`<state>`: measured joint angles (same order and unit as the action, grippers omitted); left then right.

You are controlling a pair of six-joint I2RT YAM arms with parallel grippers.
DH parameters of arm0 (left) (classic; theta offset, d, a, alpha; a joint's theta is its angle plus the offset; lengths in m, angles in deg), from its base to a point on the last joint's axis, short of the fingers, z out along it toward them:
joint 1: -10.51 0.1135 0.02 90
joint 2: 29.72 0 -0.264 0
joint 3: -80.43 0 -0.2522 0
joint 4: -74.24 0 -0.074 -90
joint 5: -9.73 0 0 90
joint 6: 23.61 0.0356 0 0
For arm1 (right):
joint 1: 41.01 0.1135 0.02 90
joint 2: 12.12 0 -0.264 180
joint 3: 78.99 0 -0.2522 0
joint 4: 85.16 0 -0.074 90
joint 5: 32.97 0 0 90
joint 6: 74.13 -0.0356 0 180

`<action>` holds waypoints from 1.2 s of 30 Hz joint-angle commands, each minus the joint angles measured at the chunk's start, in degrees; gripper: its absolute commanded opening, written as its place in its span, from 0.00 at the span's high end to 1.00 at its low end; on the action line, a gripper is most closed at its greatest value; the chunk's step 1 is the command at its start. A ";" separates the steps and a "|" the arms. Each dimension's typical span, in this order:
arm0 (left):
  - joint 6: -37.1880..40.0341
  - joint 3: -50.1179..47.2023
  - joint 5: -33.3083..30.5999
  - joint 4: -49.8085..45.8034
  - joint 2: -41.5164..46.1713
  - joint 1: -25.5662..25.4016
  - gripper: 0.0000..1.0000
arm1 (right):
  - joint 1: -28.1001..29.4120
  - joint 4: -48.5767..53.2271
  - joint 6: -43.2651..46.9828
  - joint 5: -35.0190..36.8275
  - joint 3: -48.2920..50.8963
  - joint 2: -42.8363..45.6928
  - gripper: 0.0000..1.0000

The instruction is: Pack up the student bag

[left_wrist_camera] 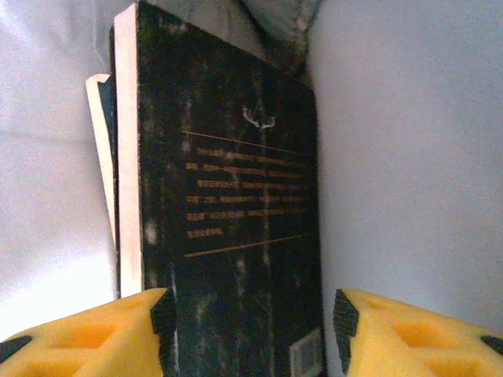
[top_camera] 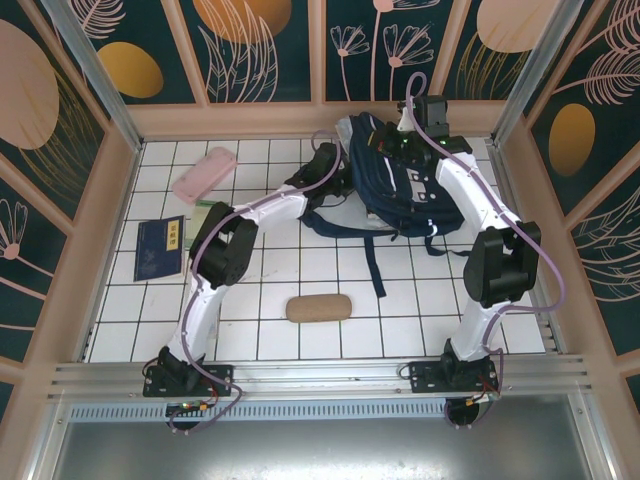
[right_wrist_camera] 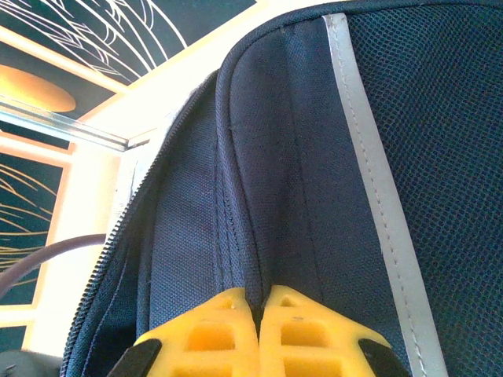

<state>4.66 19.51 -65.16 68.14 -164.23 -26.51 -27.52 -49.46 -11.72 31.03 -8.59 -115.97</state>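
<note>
The navy student bag (top_camera: 405,190) with white stripes lies at the back of the tiled table. Its dark straps trail toward the front. In the top view my left arm reaches into the bag's left-hand opening. Inside, my left gripper (left_wrist_camera: 250,314) is open, and its yellow fingers (left_wrist_camera: 94,330) stand either side of a dark book (left_wrist_camera: 228,196) with gold lettering. The book stands upright between the pale lining walls, with a second thin book (left_wrist_camera: 100,133) behind it. My right gripper (right_wrist_camera: 259,302) is shut on a fold of the bag's navy fabric (right_wrist_camera: 259,173) beside the zip.
A pink pencil case (top_camera: 204,175) lies at the back left. A small navy booklet (top_camera: 160,247) lies at the left, with a green item (top_camera: 207,211) partly under my left arm. A tan pouch (top_camera: 319,308) sits at the front middle. Wooden walls ring the table.
</note>
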 commanded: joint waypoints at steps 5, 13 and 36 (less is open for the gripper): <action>-2.29 5.90 0.83 -4.15 -6.29 -0.07 0.48 | 0.80 -5.27 -1.32 -2.31 -0.62 3.34 1.00; -6.27 13.17 7.08 3.04 -11.66 -1.58 0.52 | 1.61 -6.07 -2.36 -3.17 -1.20 2.02 1.00; -3.52 -5.18 0.64 4.13 3.54 -0.02 0.34 | 1.92 -4.83 -1.33 -0.98 -0.23 2.47 1.00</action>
<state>0.02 15.03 -61.44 74.76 -162.03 -27.23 -26.40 -49.79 -12.99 31.67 -8.59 -115.99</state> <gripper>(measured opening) 0.658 0.065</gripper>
